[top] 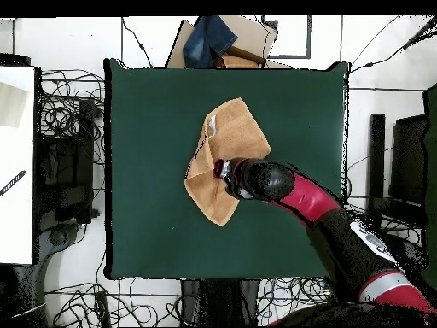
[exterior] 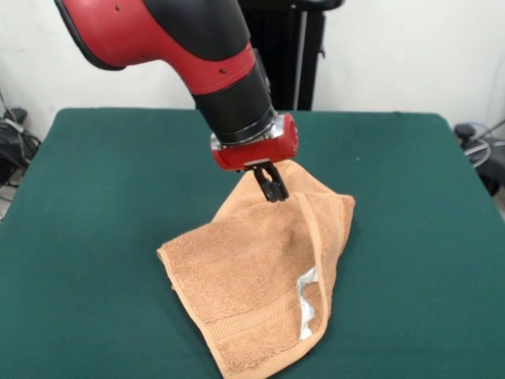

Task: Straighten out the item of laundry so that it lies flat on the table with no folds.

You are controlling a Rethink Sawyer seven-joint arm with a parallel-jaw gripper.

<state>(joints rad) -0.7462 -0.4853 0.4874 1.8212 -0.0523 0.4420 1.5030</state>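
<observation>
The item of laundry (exterior: 245, 276), an orange-tan terry towel, lies rumpled near the middle of the dark green table (exterior: 95, 197). One long edge is folded over, with a white label (exterior: 306, 304) showing along the fold. My gripper (exterior: 272, 185) is above the towel's middle part, fingers shut on nothing, above the cloth. In the overhead view the towel (top: 229, 141) lies diagonally on the table (top: 145, 128), and the arm covers its middle right part; the gripper (top: 224, 168) sits over it.
Green table top (exterior: 410, 205) surrounds the towel on all sides. Beyond the table's edge in the overhead view are a cardboard box with blue cloth (top: 213, 38), tangled cables (top: 64, 120) and a white board (top: 17, 162).
</observation>
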